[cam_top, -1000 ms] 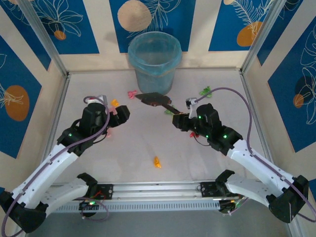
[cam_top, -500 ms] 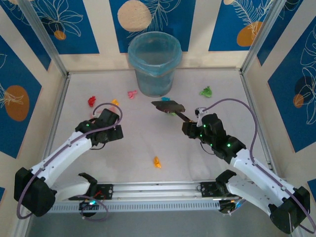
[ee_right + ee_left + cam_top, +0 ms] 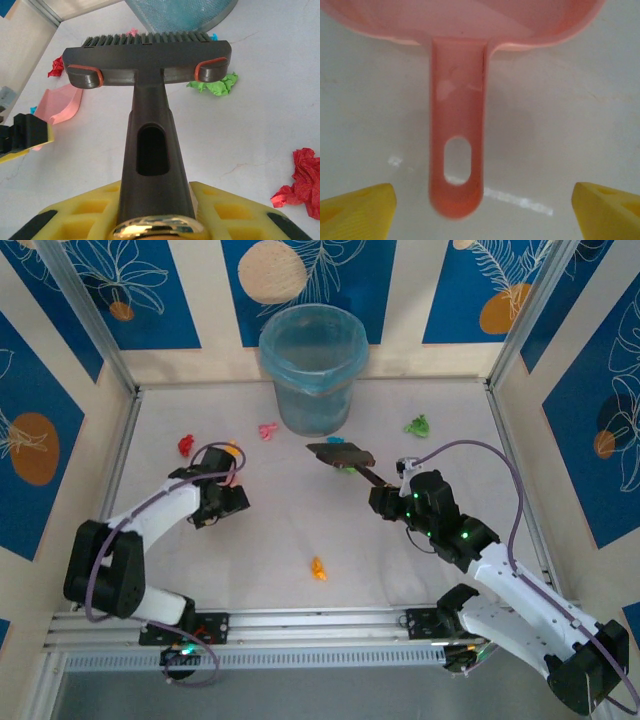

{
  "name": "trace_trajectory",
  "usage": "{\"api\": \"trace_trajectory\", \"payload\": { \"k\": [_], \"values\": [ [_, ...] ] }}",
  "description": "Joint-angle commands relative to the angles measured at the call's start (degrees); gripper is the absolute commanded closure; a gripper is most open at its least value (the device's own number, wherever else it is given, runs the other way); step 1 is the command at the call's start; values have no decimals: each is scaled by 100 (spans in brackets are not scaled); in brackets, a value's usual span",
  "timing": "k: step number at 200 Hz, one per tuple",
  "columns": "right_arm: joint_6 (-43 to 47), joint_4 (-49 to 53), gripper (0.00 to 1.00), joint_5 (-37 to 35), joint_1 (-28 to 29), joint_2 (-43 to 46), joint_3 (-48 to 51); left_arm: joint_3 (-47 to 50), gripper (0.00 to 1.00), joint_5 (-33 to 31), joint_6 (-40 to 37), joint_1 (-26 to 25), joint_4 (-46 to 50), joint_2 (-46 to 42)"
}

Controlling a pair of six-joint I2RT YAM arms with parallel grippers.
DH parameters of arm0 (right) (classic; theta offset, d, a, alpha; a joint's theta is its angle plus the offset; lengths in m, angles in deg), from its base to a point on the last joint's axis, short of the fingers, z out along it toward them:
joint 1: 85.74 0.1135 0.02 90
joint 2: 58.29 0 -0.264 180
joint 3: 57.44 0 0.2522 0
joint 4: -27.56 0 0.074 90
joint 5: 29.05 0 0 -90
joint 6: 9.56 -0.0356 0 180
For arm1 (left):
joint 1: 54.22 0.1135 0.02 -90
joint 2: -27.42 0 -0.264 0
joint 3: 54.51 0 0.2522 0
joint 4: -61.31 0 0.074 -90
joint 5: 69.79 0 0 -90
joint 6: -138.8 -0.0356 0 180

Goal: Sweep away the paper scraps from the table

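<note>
My right end effector (image 3: 155,202) pinches the dark brush (image 3: 150,55) by its handle; my left end effector (image 3: 481,207) stands spread either side of the pink dustpan (image 3: 457,140) handle, clear of it. Coloured paper scraps (image 3: 318,568) dot the pale table (image 3: 300,530), mostly toward the far blue bin (image 3: 313,365), between blue-and-cream walls (image 3: 30,390).

Pale grey table (image 3: 300,530), flat and rail-edged. Tiny crumpled scraps lie loose and well apart on it. From its centre, a red scrap (image 3: 185,445) and an orange scrap (image 3: 232,448) lie at 10 o'clock, a pink scrap (image 3: 267,430) at 11, a green scrap (image 3: 417,426) at 2, and a second orange scrap (image 3: 318,568) at 6.
</note>
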Motion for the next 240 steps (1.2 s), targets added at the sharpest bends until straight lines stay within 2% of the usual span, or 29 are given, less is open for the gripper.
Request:
{"api": "trace_trajectory", "payload": {
  "k": [1, 32, 95, 122, 140, 176, 204, 232, 240],
  "values": [
    [-71, -219, 100, 52, -18, 155, -14, -174, 14, -310, -47, 67, -205, 274],
    [-59, -242, 100, 26, -26, 159, -5, -34, 17, -404, -61, 178, -506, 501],
    [36, -407, 100, 82, -18, 325, 71, 232, 39, -145, 13, 218, -1190, 319],
    [93, -503, 100, 76, 0, 466, 128, 280, 40, -177, 80, 218, -1156, 360],
    [124, -581, 100, 55, -2, 467, 176, 380, 46, -337, -19, 218, -1220, 331],
    [150, -680, 100, 47, 11, 378, 210, 429, 51, -328, -21, 218, -1223, 312],
    [145, -672, 100, 40, 16, 289, 203, 524, 63, -363, -15, 201, -1245, 172],
    [141, -645, 100, 26, 17, 280, 177, 587, 65, -363, -99, 157, -1233, 56],
    [138, -633, 100, 26, 21, 286, 175, 590, 71, -363, -128, 139, -1209, 31]
  ]
}}
